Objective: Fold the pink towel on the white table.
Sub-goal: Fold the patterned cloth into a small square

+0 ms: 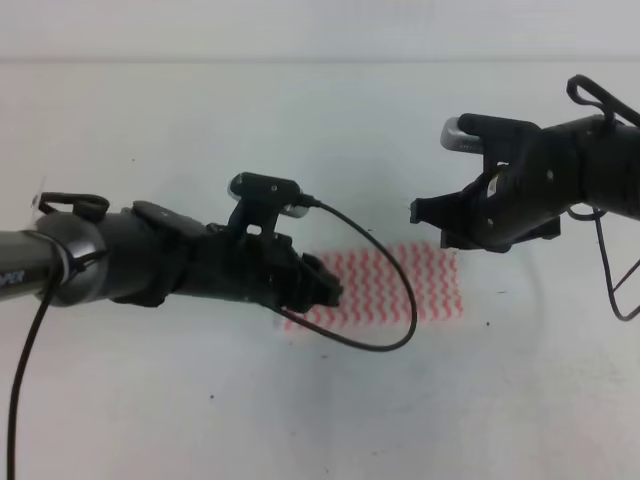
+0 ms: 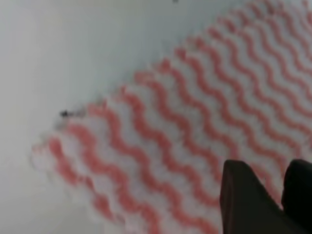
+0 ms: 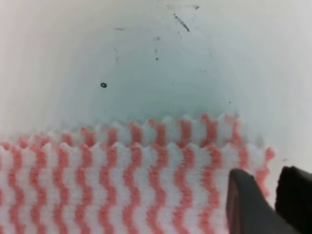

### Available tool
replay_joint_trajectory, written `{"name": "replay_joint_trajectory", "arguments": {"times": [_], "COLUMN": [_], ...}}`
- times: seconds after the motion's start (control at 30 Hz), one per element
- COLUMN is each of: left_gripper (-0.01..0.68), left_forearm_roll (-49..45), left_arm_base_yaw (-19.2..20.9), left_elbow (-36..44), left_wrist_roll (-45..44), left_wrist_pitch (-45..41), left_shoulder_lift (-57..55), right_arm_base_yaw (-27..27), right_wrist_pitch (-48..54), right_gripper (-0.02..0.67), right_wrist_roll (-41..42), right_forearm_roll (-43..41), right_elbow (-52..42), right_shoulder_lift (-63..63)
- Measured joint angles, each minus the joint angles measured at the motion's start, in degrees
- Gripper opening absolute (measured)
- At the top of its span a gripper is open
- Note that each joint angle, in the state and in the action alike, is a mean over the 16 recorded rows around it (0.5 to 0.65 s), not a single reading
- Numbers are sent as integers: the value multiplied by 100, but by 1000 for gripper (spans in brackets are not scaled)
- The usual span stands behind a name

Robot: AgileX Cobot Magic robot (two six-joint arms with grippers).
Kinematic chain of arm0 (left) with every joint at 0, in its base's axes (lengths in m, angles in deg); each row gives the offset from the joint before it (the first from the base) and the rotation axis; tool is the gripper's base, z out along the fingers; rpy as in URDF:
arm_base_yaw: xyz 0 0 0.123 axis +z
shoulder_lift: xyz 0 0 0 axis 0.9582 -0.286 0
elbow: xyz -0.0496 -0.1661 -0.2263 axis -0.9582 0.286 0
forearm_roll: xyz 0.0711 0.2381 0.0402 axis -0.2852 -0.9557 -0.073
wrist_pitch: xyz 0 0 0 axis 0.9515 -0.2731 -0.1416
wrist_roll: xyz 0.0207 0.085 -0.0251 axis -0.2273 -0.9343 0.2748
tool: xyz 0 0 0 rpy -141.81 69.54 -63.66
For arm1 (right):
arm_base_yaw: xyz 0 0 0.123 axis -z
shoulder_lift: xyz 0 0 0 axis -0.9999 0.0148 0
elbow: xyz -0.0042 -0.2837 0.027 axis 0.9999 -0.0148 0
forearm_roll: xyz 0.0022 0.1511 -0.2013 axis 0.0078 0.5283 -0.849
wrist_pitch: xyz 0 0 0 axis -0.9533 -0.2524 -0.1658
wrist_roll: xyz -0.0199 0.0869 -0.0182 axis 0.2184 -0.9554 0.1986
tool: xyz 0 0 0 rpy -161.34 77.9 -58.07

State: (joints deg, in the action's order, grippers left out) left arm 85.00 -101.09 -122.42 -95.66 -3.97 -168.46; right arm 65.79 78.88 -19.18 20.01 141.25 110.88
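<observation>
The pink towel [image 1: 405, 285] lies flat on the white table [image 1: 200, 400] as a small rectangle with wavy pink and white stripes. My left gripper [image 1: 330, 288] is low over the towel's left end, and the arm hides that edge. In the left wrist view the towel [image 2: 195, 126] fills the lower right of the frame under the left gripper [image 2: 275, 168], whose fingers stand close together with nothing held. My right gripper [image 1: 428, 222] hovers above the towel's far right corner. In the right wrist view two stacked towel edges [image 3: 146, 146] show, and the right gripper [image 3: 273, 178] is slightly open and empty.
A black cable [image 1: 385, 290] from the left wrist camera loops across the towel. Small dark specks [image 3: 103, 85] and scuffs [image 3: 181, 22] mark the table beyond the towel. The table's far edge [image 1: 320, 60] runs along the top.
</observation>
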Motion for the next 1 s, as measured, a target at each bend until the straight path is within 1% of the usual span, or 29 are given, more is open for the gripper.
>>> {"name": "replay_joint_trajectory", "arguments": {"times": [0.13,0.27,0.37,0.5,0.63,0.77,1.0], "left_gripper": [148,141,138,137,137,137,137], "left_forearm_roll": [-973,-1760,-2192,-2540,-2624,-2442,-1689], "left_arm_base_yaw": [0,0,0,0,0,-1,-55], "left_elbow": [4,4,-3,-43,-119,-213,-453], "left_wrist_roll": [807,1434,1764,2016,2101,2052,1526], "left_wrist_pitch": [-61,-92,-96,-87,-74,-84,-191], "left_shoulder_lift": [7,7,14,78,179,252,218], "right_arm_base_yaw": [0,0,2,1,3,22,175], "right_wrist_pitch": [154,231,270,283,288,319,524], "right_gripper": [55,16,-8,-15,-17,-17,-18], "right_wrist_roll": [7,7,7,7,7,0,-16], "right_forearm_roll": [-66,-105,-129,-137,-154,-207,-322], "right_elbow": [70,88,91,91,92,125,294], "right_shoulder_lift": [1,1,-5,-2,-9,-7,-31]}}
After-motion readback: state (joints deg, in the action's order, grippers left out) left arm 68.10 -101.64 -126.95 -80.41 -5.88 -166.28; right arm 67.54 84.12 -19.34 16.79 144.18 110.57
